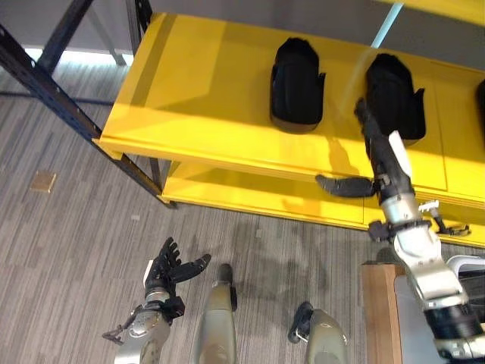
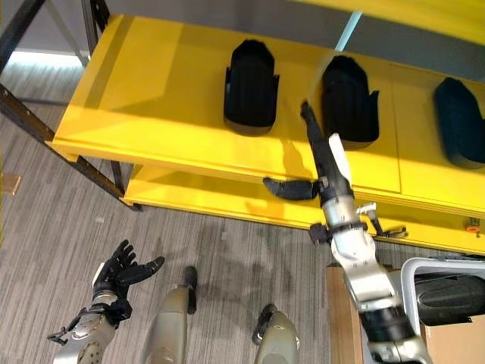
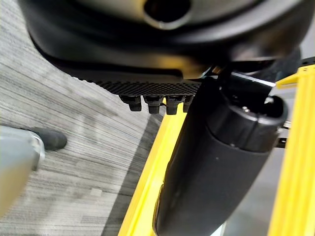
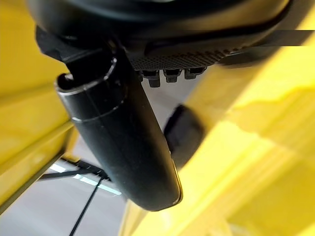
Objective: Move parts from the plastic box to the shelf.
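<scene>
Parts sit on the yellow shelf: one black part toward the middle of the upper board and a second black part just to its right. The right eye view shows a third black part farther right on the same board, well apart from the other two. All three rest flat on the shelf surface.

My right hand reaches up over the front edge of the shelf, fingers stretched out straight and holding nothing, their tips just beside the near left corner of the second part. My thumb sticks out to the left, over the front lip of the shelf.

My left hand hangs low over the grey striped floor, well away from the shelf, fingers spread loosely and empty.

A dark metal frame holds the shelf at its left end.
</scene>
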Tool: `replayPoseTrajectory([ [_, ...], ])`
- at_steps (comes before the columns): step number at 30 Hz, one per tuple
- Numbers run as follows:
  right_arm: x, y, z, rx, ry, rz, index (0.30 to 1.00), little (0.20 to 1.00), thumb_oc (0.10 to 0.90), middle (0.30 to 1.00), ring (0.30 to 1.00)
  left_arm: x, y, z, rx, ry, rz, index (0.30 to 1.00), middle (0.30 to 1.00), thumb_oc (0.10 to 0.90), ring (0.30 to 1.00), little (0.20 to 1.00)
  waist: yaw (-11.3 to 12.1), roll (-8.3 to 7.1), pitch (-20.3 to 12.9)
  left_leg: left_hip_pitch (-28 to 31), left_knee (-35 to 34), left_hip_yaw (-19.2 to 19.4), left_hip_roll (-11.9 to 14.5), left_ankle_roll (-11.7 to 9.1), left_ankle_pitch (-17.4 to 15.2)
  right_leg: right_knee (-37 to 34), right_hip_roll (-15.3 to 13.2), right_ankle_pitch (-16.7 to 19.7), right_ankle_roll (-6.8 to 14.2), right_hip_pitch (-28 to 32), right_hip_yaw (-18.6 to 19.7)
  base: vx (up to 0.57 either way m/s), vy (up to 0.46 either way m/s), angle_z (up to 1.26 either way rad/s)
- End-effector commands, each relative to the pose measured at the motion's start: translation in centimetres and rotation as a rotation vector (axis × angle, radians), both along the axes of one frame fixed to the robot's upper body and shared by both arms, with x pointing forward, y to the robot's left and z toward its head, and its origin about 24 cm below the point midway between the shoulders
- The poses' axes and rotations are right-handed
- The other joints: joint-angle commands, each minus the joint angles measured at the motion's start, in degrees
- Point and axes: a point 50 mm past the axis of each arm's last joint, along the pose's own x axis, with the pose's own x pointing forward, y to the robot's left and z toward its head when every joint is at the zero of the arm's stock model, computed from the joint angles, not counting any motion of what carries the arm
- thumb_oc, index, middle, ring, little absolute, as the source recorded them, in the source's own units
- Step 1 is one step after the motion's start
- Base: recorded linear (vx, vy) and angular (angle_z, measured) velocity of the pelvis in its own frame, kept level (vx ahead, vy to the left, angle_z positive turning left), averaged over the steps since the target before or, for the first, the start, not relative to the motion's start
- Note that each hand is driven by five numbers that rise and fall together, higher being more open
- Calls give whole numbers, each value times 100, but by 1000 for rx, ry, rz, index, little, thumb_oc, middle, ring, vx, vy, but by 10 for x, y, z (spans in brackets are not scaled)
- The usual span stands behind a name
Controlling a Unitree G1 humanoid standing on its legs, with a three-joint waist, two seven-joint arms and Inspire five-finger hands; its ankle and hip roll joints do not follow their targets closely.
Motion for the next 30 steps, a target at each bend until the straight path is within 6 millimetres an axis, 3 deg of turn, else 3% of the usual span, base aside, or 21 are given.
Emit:
replayPoseTrajectory([
  [1, -11, 3, 49, 83, -281, 68, 1000, 1000, 900, 1000, 1000, -2, 2, 12, 58, -82, -34, 1000, 1000, 900, 1000, 1000, -141, 11, -792, 697, -582, -246, 399, -253, -79, -889, 136, 809, 202, 196, 59, 77, 5, -10],
  [5, -39, -10, -2, 240, -123, 1, 1000, 1000, 900, 1000, 1000, -10, -1, 5, 43, -63, -15, 1000, 1000, 900, 1000, 1000, -374, 56, -1253, 1494, -1898, -24, 464, -398, 461, -1847, 265, 1182, 319, 788, 26, 145, 20, -18],
  [6, -43, -13, -6, 225, -109, -21, 1000, 1000, 900, 1000, 1000, -11, -1, 4, 43, -62, -17, 1000, 1000, 900, 1000, 1000, -411, 66, -1337, 1595, -2096, 3, 456, -421, 542, -2019, 274, 1281, 344, 886, 11, 186, 76, -14],
  [8, -62, -20, -37, 341, 1, -82, 1000, 1000, 900, 1000, 1000, -16, -3, 4, 45, -65, 3, 1000, 1000, 900, 1000, 1000, -560, 80, -1594, 1997, -2570, 234, 406, -444, 608, -2563, 262, 1711, 487, 1188, 73, 166, 128, -8],
  [10, -74, -25, -53, 357, 63, -125, 1000, 1000, 900, 1000, 1000, -18, -1, 4, 57, -68, 6, 1000, 1000, 900, 1000, 1000, -658, 64, -1695, 2142, -2654, 370, 306, -360, 537, -2739, 171, 1973, 559, 1216, 224, 94, 190, -29],
  [13, -84, -31, -64, 398, 94, -185, 1000, 1000, 900, 1000, 1000, -15, -2, 11, 104, -101, -33, 1000, 1000, 900, 1000, 1000, -804, 29, -1681, 2323, -2653, 657, 42, -181, 311, -2681, -64, 2288, 690, 1091, 560, 30, 324, -46],
  [14, -86, -33, -65, 423, 84, -212, 1000, 1000, 900, 1000, 1000, -8, -2, 18, 145, -130, -64, 1000, 1000, 900, 1000, 1000, -942, 12, -1588, 2327, -2619, 785, -96, -65, 215, -2550, -172, 2438, 735, 867, 858, -60, 327, -57],
  [16, -91, -35, -68, 465, 75, -244, 1000, 1000, 900, 1000, 1000, -1, -4, 24, 173, -152, -102, 1000, 1000, 900, 1000, 1000, -1114, -9, -1460, 2331, -2625, 945, -187, 8, 163, -2529, -232, 2707, 749, 664, 1097, -87, 242, -60],
  [17, -91, -35, -67, 466, 74, -245, 1000, 1000, 900, 1000, 1000, -1, -4, 24, 174, -153, -102, 1000, 1000, 900, 1000, 1000, -1095, -19, -1476, 2308, -2624, 966, -196, 14, 176, -2539, -238, 2731, 749, 630, 1123, -93, 147, -58],
  [20, -93, -37, -70, 516, 62, -280, 1000, 1000, 900, 1000, 1000, 8, -6, 30, 206, -180, -136, 1000, 1000, 900, 1000, 1000, -1267, -15, -1362, 2339, -2667, 1333, -330, 78, 62, -2779, -352, 3416, 749, 348, 1283, -97, 185, -73],
  [21, -94, -37, -72, 538, 58, -290, 1000, 1000, 900, 1000, 1000, 8, -4, 30, 220, -181, -136, 1000, 1000, 900, 1000, 1000, -1312, -10, -1321, 2368, -2684, 1486, -321, 102, 49, -2774, -386, 3502, 749, 249, 1178, -33, 180, -148],
  [24, -92, -35, -76, 605, 57, -285, 1000, 1000, 900, 1000, 1000, 8, 3, 28, 229, -162, -107, 1000, 1000, 900, 1000, 1000, -1230, 129, -1169, 2489, -2672, 1919, -155, 168, -78, -2153, -509, 2747, 739, 290, 215, -89, 157, -137],
  [25, -91, -35, -76, 597, 60, -280, 1000, 1000, 900, 1000, 1000, 8, 4, 29, 228, -163, -99, 1000, 1000, 900, 1000, 1000, -1200, 133, -1154, 2506, -2667, 2047, -131, 183, -70, -1988, -543, 2572, 702, 341, 51, -163, 147, -56],
  [26, -87, -32, -77, 588, 76, -265, 1000, 1000, 900, 1000, 1000, 4, 7, 30, 210, -166, -69, 1000, 1000, 900, 1000, 1000, -1046, 106, -1175, 2502, -2589, 2373, -83, 206, -69, -1784, -681, 2412, 651, 544, -355, -109, 61, -50],
  [30, -75, -29, -74, 611, 67, -244, 1000, 1000, 900, 1000, 1000, -10, 10, 23, 153, -141, -18, 1000, 1000, 900, 1000, 1000, -801, -46, -1275, 2452, -2369, 2764, 42, 79, -41, -2404, -705, 2659, 723, 952, -514, -99, -154, -132],
])
